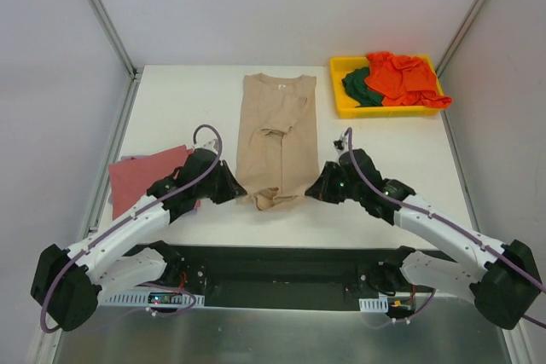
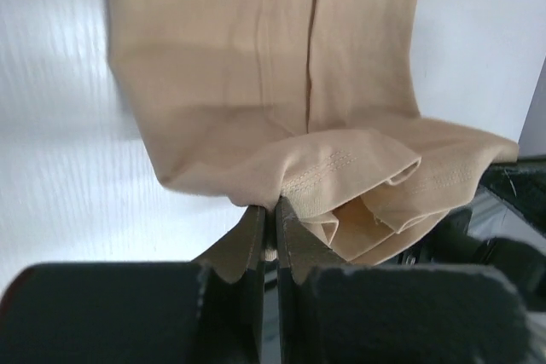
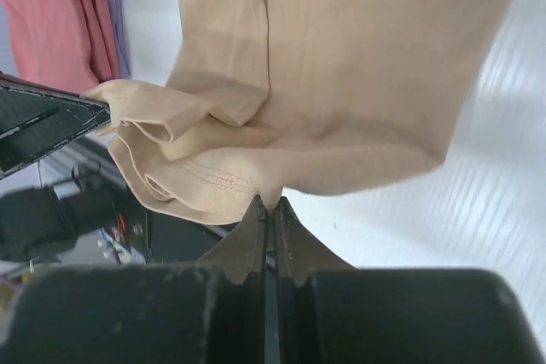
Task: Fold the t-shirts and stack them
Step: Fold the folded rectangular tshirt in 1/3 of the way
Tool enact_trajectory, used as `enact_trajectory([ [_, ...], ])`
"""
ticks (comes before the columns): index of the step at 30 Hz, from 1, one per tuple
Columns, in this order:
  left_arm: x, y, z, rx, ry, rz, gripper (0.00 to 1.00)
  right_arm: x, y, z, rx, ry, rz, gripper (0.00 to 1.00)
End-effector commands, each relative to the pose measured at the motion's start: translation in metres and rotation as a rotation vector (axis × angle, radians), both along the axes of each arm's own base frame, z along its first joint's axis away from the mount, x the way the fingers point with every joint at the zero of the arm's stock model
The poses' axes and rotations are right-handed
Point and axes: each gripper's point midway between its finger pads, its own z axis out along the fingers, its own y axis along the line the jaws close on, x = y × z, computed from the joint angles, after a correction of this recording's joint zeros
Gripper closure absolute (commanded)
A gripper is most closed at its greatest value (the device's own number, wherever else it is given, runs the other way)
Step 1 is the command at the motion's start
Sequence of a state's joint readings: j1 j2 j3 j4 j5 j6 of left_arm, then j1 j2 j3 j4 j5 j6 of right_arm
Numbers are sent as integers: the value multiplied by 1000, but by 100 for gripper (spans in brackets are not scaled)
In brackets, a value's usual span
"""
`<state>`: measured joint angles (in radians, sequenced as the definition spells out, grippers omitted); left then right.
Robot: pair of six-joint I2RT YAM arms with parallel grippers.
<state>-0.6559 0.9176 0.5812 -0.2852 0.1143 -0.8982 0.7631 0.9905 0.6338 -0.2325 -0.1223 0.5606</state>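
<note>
Left gripper [image 2: 271,210] and right gripper [image 3: 270,206] — both clenched on the near hem of the tan t-shirt [image 1: 277,134].

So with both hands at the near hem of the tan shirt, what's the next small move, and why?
Probably lift the hem together and carry it toward the collar. The left hand and right hand are each shut on the near hem of the tan t-shirt, which already lies folded into a narrow strip, so the crosswise fold seems next.
</note>
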Motion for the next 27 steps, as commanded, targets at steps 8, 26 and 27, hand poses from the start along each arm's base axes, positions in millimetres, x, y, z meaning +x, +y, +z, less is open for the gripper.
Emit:
enact_trajectory([
  [8,118,6,40,30,-116,76,100,125,4,44,-20,-169,-75,100],
  [26,240,11,-10,62,-34,38,99,243,-8,-11,-66,-164,-143,100],
  [27,244,10,-11,58,-34,26,97,250,-10,-15,-67,-165,-153,100],
])
